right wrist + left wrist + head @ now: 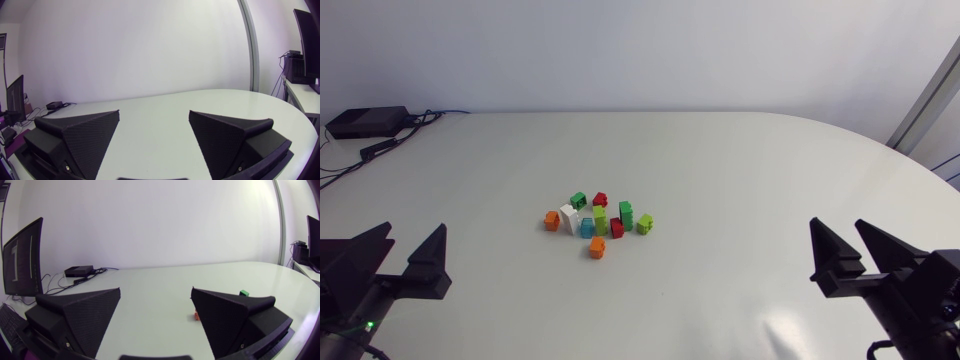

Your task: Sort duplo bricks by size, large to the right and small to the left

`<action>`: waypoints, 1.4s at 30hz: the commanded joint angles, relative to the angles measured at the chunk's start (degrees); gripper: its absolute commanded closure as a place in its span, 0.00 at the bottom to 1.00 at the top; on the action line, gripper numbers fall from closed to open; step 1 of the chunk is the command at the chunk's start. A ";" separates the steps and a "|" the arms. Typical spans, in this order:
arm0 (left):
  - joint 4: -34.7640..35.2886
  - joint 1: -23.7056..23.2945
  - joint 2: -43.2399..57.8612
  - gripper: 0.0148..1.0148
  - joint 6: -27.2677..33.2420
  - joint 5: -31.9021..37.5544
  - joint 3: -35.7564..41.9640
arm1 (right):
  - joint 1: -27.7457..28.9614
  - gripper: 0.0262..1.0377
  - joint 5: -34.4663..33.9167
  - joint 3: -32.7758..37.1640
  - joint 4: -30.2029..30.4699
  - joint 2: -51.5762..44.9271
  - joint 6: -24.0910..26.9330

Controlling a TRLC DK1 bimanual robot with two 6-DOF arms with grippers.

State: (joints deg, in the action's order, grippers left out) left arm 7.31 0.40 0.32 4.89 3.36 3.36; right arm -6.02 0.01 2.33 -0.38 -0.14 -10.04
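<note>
— Well above the table (720, 170), spread wide and empty: left gripper (415, 232) at eight o'clock, right gripper (838, 228) at four, of the central brick cluster (600, 215).
— Packed tight. Risks knocking neighbours or pinching two together; safer starting with the lone orange brick (597, 246), six o'clock.

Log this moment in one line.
stage: nothing sorted yet | bricks: one mixed cluster | left gripper: open, empty, clear of bricks | right gripper: open, empty, clear of bricks

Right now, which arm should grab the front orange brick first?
Left, probably. The front orange brick sits nearer the open left gripper than the open right gripper, and only the left wrist view shows any bricks.
</note>
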 commanded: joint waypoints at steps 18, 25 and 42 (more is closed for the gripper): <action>3.41 0.83 -0.32 0.06 2.85 0.16 -0.10 | -3.29 0.05 -0.80 -2.15 1.00 0.14 -0.77; 2.80 1.53 7.07 0.06 3.55 0.16 5.08 | -2.24 0.04 -0.80 10.15 4.69 -22.97 0.11; 24.59 3.81 53.30 0.04 1.71 0.34 44.28 | -15.95 0.04 -4.32 50.41 26.75 -68.32 0.64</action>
State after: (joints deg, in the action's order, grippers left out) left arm 29.87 3.75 51.09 7.49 3.42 45.50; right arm -19.88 -3.29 50.30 24.36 -64.27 -9.43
